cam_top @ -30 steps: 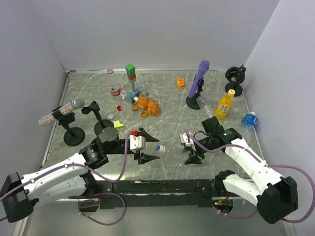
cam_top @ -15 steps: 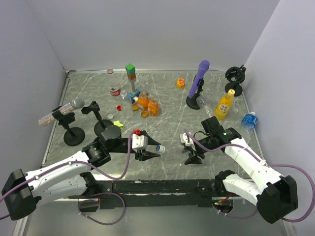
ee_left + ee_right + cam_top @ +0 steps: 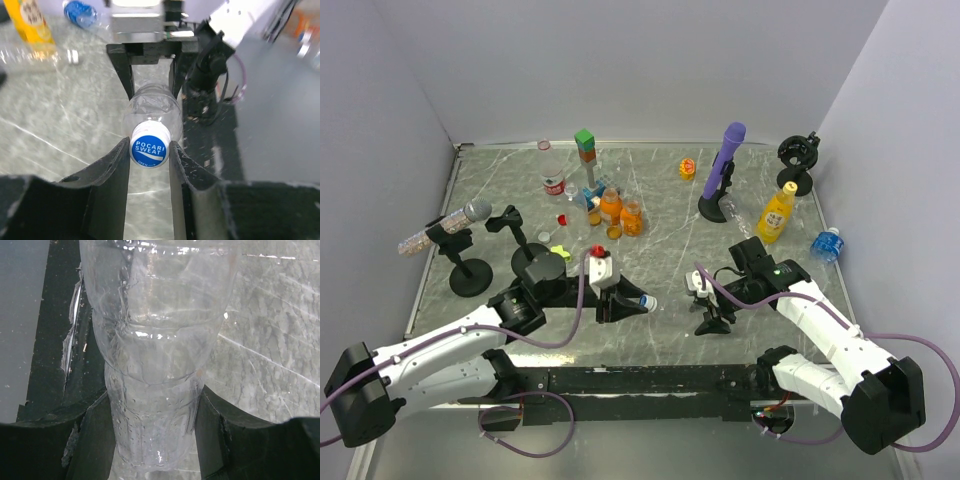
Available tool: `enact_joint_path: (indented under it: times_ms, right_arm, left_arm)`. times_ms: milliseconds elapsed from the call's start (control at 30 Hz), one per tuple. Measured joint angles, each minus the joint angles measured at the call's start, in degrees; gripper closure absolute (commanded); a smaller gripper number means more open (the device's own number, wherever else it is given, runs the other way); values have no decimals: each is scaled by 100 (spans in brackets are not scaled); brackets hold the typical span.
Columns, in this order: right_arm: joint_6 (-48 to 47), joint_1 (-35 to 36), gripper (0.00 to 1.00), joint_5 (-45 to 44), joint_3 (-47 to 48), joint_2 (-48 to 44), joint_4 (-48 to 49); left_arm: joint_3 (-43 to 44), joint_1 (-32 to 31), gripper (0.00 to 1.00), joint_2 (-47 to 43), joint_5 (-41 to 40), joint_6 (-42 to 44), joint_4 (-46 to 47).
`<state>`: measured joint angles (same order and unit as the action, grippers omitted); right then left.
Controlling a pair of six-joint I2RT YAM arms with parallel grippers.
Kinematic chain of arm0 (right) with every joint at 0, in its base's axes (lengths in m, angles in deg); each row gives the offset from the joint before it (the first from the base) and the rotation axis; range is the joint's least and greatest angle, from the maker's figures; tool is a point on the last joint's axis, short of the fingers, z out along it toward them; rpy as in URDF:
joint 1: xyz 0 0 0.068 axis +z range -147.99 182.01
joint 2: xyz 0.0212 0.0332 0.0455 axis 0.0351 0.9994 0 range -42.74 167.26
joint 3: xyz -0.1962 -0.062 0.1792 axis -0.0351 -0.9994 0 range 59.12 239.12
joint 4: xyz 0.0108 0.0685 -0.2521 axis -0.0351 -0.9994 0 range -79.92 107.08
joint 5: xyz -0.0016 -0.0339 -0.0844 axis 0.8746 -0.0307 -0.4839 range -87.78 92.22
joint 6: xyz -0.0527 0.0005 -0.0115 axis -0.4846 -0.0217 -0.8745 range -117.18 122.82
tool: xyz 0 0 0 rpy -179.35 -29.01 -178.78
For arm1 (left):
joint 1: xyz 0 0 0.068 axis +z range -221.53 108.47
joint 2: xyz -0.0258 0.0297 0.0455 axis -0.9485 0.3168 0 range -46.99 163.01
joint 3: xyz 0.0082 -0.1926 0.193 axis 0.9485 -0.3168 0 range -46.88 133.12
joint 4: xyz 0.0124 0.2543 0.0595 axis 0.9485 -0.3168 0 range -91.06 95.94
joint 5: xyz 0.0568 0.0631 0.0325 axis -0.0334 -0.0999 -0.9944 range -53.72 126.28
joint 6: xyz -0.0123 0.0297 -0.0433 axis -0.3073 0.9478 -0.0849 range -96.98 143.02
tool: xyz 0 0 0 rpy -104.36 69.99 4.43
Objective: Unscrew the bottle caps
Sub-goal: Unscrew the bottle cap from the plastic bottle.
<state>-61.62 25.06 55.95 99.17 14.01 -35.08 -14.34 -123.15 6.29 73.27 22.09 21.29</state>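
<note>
A clear bottle [image 3: 152,107] is held tilted above the table between my two grippers. Its blue-and-white bottle cap [image 3: 150,148] faces the left wrist camera. My left gripper [image 3: 149,146] is shut on this cap, with a finger pressed to each side. In the top view the cap [image 3: 647,302] sits at the left gripper's [image 3: 632,301] tips. My right gripper [image 3: 152,440] is shut on the bottle's body [image 3: 155,365], and it stands right of centre [image 3: 712,306] in the top view.
A yellow juice bottle [image 3: 776,213] and a blue-capped bottle [image 3: 826,244] stand at the right, near a purple microphone [image 3: 722,170]. Orange bottles [image 3: 612,208] cluster by stacked blocks [image 3: 585,148] at the back. A microphone on a stand [image 3: 460,225] is at the left.
My left gripper's jaws have come together onto the blue cap. The right gripper and the bottle have stayed still.
</note>
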Motion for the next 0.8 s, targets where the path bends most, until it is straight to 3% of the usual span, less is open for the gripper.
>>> enact_joint_path:
  times_ms: [133, 333, 467, 600, 800]
  right_arm:
    - [15, 0, 84, 37, 0, 0, 0]
    - [50, -9, 84, 74, 0, -2, 4]
    - [44, -9, 84, 26, 0, -4, -17]
    - [44, -7, 84, 111, 0, -74, 31]
    - [39, -9, 84, 39, 0, -131, 31]
  left_arm:
    - [33, 2, 99, -33, -354, -1226, -81]
    - [555, -48, 99, 70, -1019, -3536, -1099]
    - [789, -236, 99, 57, -1576, -4393, -1753]
    - [1139, -400, 77, 59, -1978, -4734, -2339]
    - [1165, -435, 24, 57, -2164, -4887, -2472]
